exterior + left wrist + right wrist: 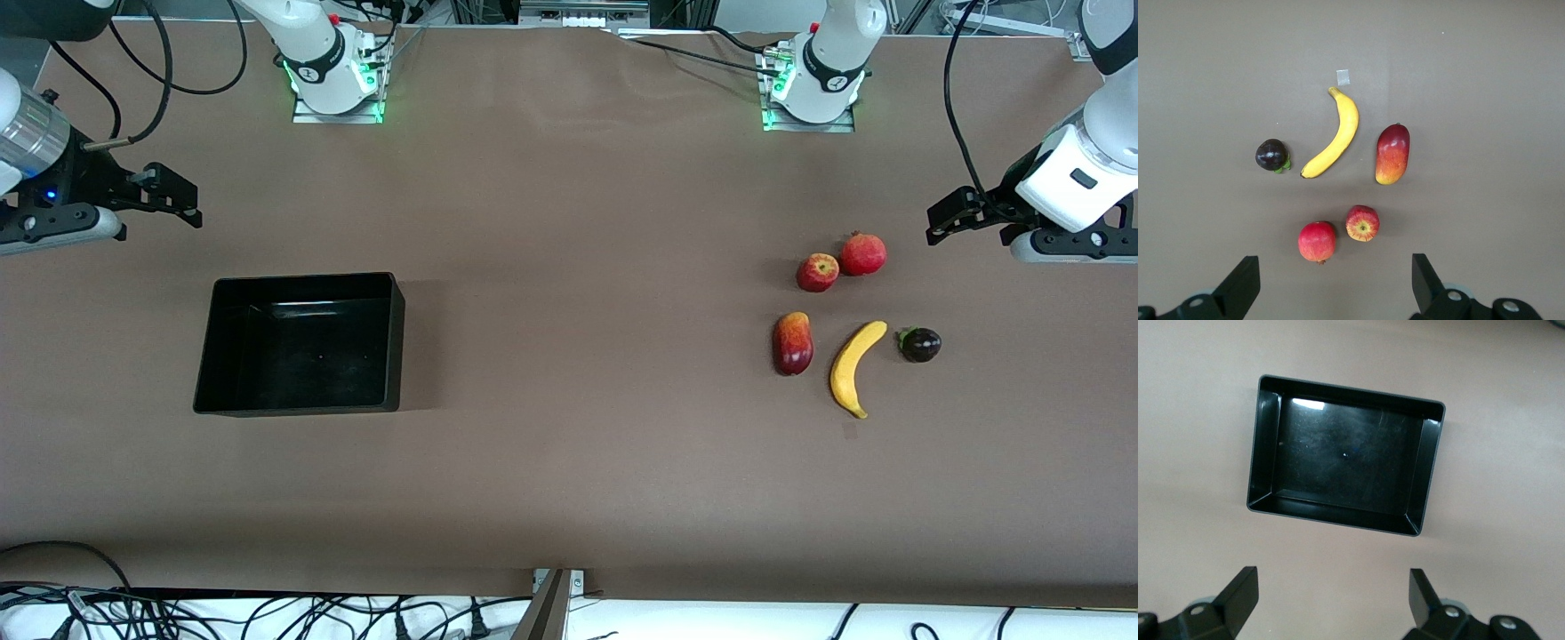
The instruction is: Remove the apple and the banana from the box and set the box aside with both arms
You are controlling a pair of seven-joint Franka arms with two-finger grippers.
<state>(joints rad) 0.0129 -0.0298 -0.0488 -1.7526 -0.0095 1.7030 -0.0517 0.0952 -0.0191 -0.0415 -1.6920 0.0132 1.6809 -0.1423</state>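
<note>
With fingers spread wide, the left gripper (944, 222) is hanging over bare brown table (569, 462) near the streaked round apple (817, 272), the curved banana (855, 368) lying nearer the camera than the apple, while the right gripper (182, 203), equally wide, is hovering by the glossy black box (298, 409).

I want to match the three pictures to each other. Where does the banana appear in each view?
Front view: the banana lies toward the left arm's end of the table, between the mango and the dark purple fruit.
Left wrist view: banana near the middle.
Right wrist view: not in it.
Shared landmark: the mango beside it.
</note>
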